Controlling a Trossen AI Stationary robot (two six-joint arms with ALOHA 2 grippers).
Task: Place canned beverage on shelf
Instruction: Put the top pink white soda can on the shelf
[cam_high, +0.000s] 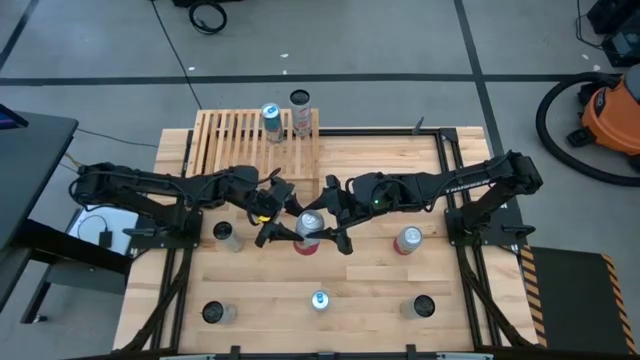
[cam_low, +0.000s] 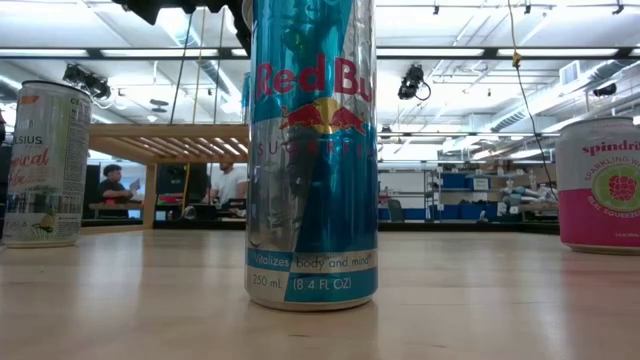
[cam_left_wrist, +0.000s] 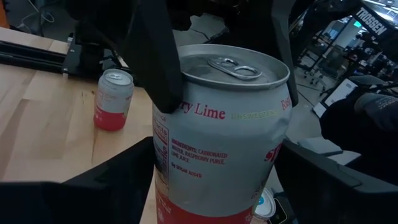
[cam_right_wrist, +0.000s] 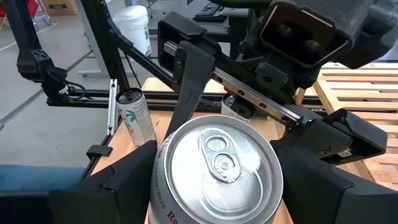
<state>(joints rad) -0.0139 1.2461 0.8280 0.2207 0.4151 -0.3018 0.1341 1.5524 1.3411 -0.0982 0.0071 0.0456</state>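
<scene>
Overhead first: we see both grippers meeting at mid-table over one red-and-silver can (cam_high: 309, 232). The left gripper (cam_high: 279, 226) reaches in from the left and the right gripper (cam_high: 328, 225) from the right, each with its fingers spread either side of that can. The shelf (cam_high: 256, 140) lies at the far edge of the plank table (cam_high: 360, 300), with two cans standing on its slats, a blue-topped one (cam_high: 271, 122) and a pale one (cam_high: 301, 114) just beside it. Loose cans stand elsewhere: a red one (cam_high: 408, 240) to the right, a blue-topped one (cam_high: 319, 300) near the front, and others at the left and the front corners.

From table height, a tall blue-and-silver energy drink can (cam_low: 312, 160) fills the middle of our view, with a pale can (cam_low: 45, 165) at the left edge and a pink sparkling-water can (cam_low: 600, 185) at the right. The shelf shows behind as a raised slatted rack. People sit in the room beyond.

On the left wrist camera, we see the red-and-silver can upright and close, a dark finger (cam_left_wrist: 155, 56) lying against its upper side, another at the far side.

On the right wrist camera, we look down on the same can's lid, with this arm's fingers (cam_right_wrist: 124, 180) flanking it and the left arm's finger against its rim. At least one pair presses on it, but we cannot tell which, or whether both do.
</scene>
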